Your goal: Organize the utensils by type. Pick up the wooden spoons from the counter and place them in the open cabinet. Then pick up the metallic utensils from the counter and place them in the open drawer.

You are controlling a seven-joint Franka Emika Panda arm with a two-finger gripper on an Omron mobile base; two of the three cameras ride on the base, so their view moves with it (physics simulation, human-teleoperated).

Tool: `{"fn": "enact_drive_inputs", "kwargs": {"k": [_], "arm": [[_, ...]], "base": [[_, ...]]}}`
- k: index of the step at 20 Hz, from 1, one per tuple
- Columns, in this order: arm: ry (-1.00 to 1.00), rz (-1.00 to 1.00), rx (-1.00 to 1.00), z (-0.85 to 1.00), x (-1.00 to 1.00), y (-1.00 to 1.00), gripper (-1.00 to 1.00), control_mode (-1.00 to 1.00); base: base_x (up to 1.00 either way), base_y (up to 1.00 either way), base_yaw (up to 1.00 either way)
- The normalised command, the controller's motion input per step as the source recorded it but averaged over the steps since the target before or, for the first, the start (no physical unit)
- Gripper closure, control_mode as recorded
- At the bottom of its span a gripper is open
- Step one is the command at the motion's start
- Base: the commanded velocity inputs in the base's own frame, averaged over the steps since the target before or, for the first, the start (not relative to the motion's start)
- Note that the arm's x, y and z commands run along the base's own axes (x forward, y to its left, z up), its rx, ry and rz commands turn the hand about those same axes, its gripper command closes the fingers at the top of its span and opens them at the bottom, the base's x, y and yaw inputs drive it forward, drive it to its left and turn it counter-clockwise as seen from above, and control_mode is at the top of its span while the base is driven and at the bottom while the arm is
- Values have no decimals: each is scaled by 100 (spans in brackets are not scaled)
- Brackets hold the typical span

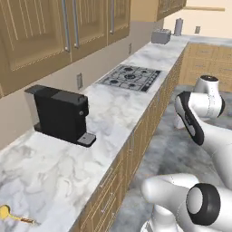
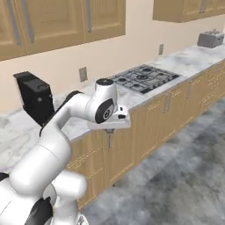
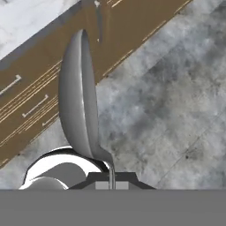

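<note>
The gripper [image 3: 111,178] is shut tight on the silver spoon [image 3: 79,101], held out over the floor [image 3: 176,97]. Carry it level to the drawer, and let go low

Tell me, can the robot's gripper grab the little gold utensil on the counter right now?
Probably not yet. The gripper is shut on a silver spoon, out over the floor, while the gold utensil lies away on the counter.

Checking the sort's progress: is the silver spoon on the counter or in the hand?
In the hand: the hand view shows the silver spoon gripped by its stem, bowl out over the grey floor.
</note>
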Motion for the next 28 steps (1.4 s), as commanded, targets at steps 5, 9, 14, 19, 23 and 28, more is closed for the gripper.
{"fn": "enact_drive_inputs", "kwargs": {"k": [5,9,14,19,23,28], "arm": [[0,0,0,0,0,0,100,100],[0,0,0,0,0,0,100,100],[0,0,0,0,0,0,100,100],[0,0,0,0,0,0,100,100],[0,0,0,0,0,0,100,100],[0,0,0,0,0,0,100,100]], "base": [[35,-20,-66],[35,-25,-46],[37,-33,-38],[24,-25,-72],[23,-22,-77],[24,-25,-71]]}}
